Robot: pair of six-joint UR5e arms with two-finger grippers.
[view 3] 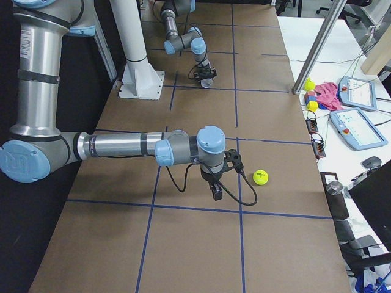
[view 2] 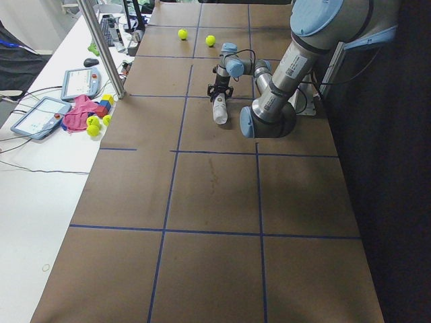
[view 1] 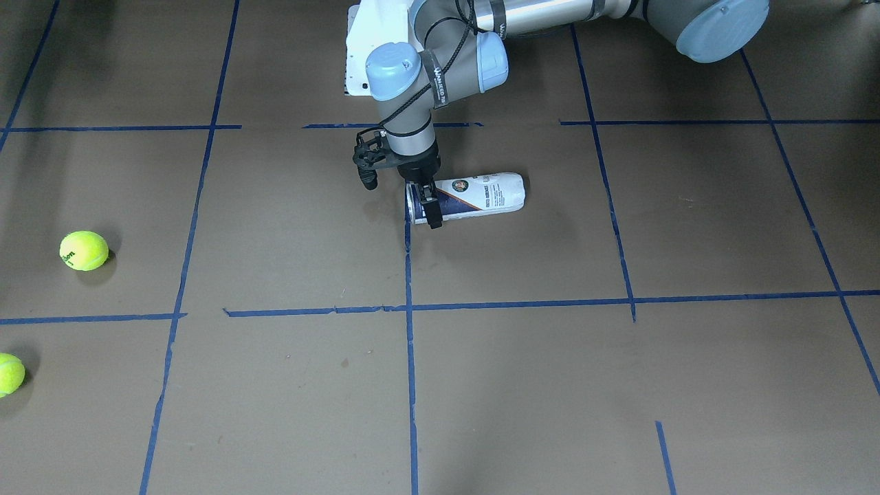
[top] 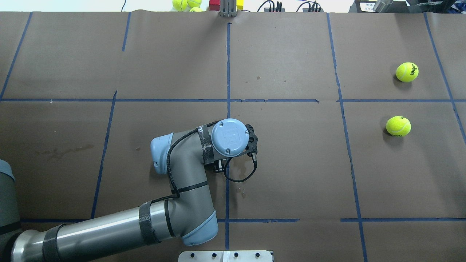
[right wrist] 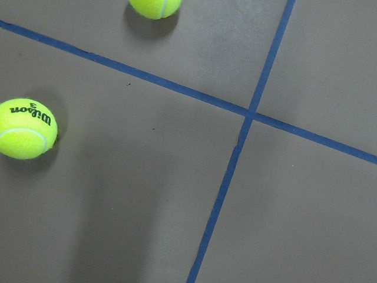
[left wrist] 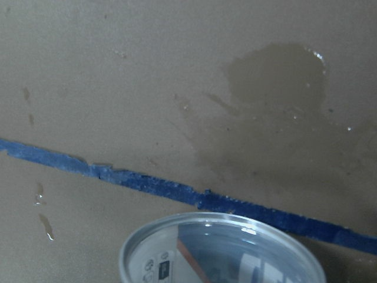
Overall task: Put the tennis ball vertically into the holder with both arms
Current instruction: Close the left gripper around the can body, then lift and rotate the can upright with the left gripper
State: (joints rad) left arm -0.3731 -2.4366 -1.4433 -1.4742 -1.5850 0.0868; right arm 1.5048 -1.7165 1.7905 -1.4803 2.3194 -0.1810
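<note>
The holder (view 1: 481,194) lies on its side near the table's middle, its open end toward my left gripper (view 1: 427,205). The gripper points straight down with its fingers astride that end; I cannot tell whether they press on it. The left wrist view shows only the holder's clear rim (left wrist: 221,247). In the overhead view my left arm hides the holder. Two tennis balls (top: 398,126) (top: 407,72) rest on the table's right part. My right gripper (view 3: 217,194) hangs above the table near one ball (view 3: 261,177); its state cannot be told. The right wrist view shows both balls (right wrist: 25,128) (right wrist: 154,6).
Blue tape lines (top: 228,72) grid the brown table. The white pedestal base (view 3: 139,82) stands at the robot's side. A side table (view 2: 60,134) holds tablets, coloured blocks and spare balls (view 2: 93,125). A metal pole (view 2: 101,47) rises at the table's far edge.
</note>
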